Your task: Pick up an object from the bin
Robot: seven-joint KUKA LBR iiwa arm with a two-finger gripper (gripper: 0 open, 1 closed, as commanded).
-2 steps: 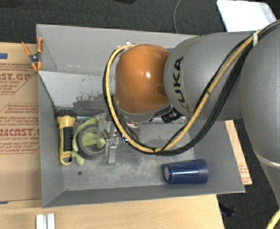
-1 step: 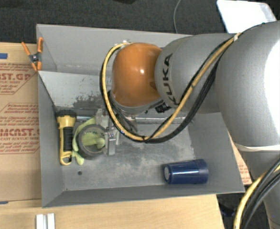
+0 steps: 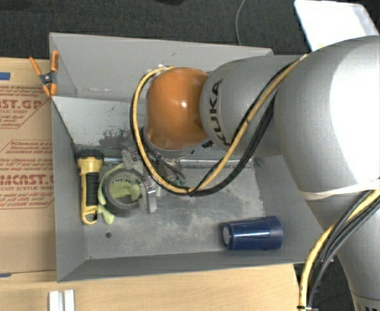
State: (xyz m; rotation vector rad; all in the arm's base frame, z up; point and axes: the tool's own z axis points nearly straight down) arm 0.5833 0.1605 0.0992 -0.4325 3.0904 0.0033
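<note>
The orange cover point(image 3: 174, 105) is hiding much of the gripper point(image 3: 142, 184), its grip impossible to tell, hanging over a dark, green-centred ring point(image 3: 107, 201) at left.

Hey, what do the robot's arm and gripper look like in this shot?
The arm is silver-grey, with fat rounded links and black KUKA lettering. An orange dome cover caps the wrist. Yellow and black cables loop around it. The gripper below is bare grey metal.

Matt scuffed metal bin point(image 3: 196, 229); glossy blue cylinder point(image 3: 252, 233).
</note>
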